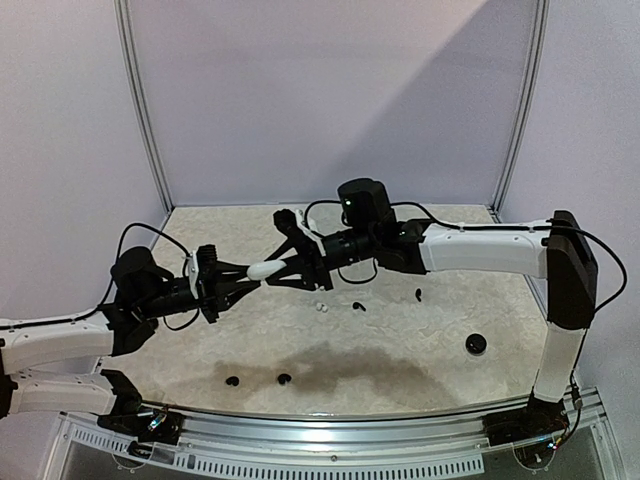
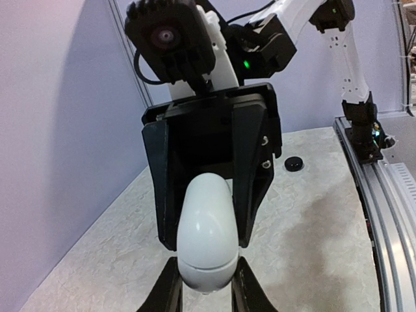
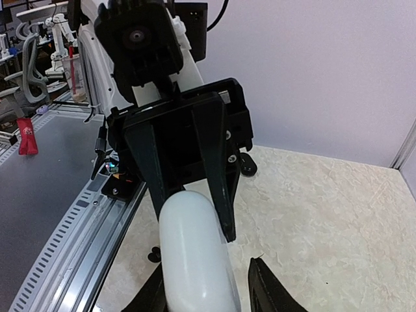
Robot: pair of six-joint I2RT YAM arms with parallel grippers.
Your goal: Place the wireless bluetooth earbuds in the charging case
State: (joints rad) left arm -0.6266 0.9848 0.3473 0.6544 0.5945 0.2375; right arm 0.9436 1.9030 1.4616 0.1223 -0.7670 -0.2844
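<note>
White charging case (image 2: 205,227) sits mid-air between both tools. Left gripper (image 2: 207,286) is clenched on one end. Right gripper (image 3: 211,289) straddles the other, jaws apart, with a gap showing on one side. Left arm reaches toward 2 o'clock, right arm toward 9. White earbuds (image 1: 322,307) lie on the table (image 1: 420,360), 5 o'clock of the case. We judge the lid needs a square regrip while the left holds firm.
</note>
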